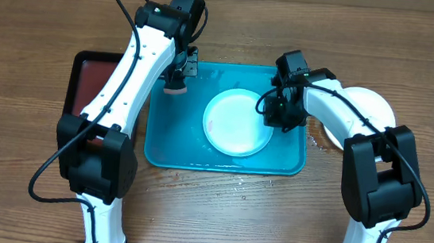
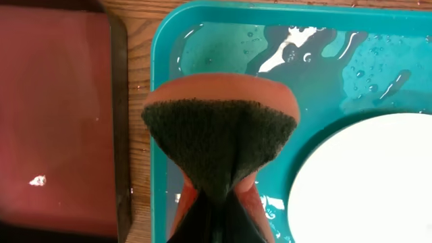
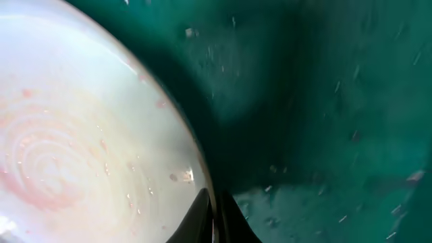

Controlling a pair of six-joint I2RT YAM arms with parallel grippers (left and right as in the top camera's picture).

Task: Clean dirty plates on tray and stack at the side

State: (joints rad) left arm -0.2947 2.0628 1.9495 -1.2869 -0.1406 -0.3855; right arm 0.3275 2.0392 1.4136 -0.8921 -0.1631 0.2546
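The white plate (image 1: 232,127) lies flat inside the tray (image 1: 175,145), about in the tray's middle. Up close its surface (image 3: 81,135) shows faint pink smears in rings. The right gripper (image 1: 280,116) is at the plate's right edge, and from the wrist view its claw (image 3: 214,217) is clamped together on the rim, one finger on each side.

Water is pooled and beaded on the tray's floor (image 2: 337,61). Over the tray's far left corner hangs the left gripper (image 1: 178,76), its claw pinched tight on an orange sponge (image 2: 219,128) with the dark scouring face turned toward the camera.

Just left of the tray sits a black tray (image 1: 85,77) with a dark red inside. Just off the tray's right rim, a white plate edge (image 1: 329,137) peeks out from under the right arm. All of this rests on a wooden table (image 1: 35,24).
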